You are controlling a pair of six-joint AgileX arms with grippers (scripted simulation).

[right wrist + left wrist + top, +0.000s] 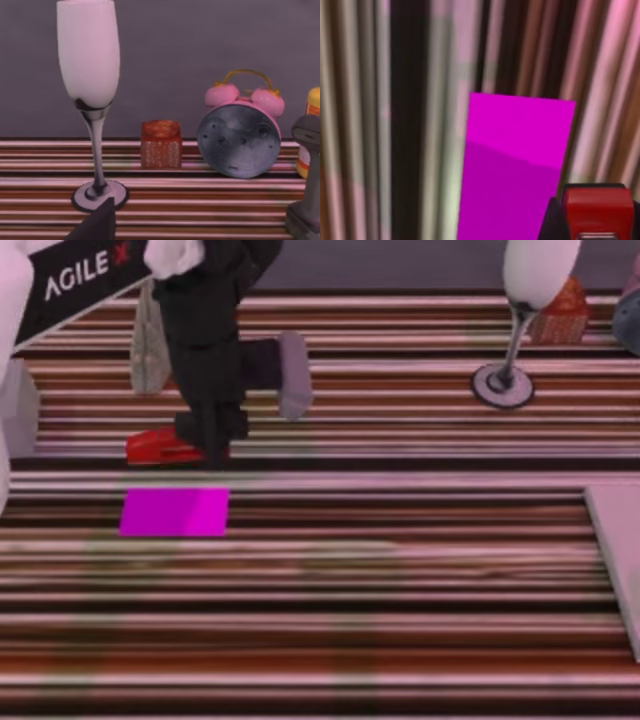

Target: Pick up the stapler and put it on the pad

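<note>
Nearest on the striped desk (400, 640) lies the pad (175, 512), flat at the left side, nothing on it. Just beyond it, on the far side, the stapler (160, 445) shows as a red bar running left to right, its right end hidden under the left gripper (212, 435). That gripper comes straight down over it; the fingers seem to pinch the stapler's right end, since the left wrist view shows its red end sitting tight against the dark gripper body, with the pad directly ahead. Whether the stapler is off the desk or resting on it I cannot tell.

To do this step well, I judge the grip should stay firm while the stapler is raised just enough to clear the pad's edge, then carried the short way toward the near side. Held by one end, it could swing or tip, so a slow, level move suits. Centre it over the magenta before lowering, so both ends land inside the rectangle.

Farther off, a grey ribbed object (294, 374) stands just left of the arm. At the far right stand a champagne glass (510, 350) and a small orange box (560, 315). The right arm is parked there; its wrist view shows only one dark tip, so I cannot tell how its fingers are set
</note>
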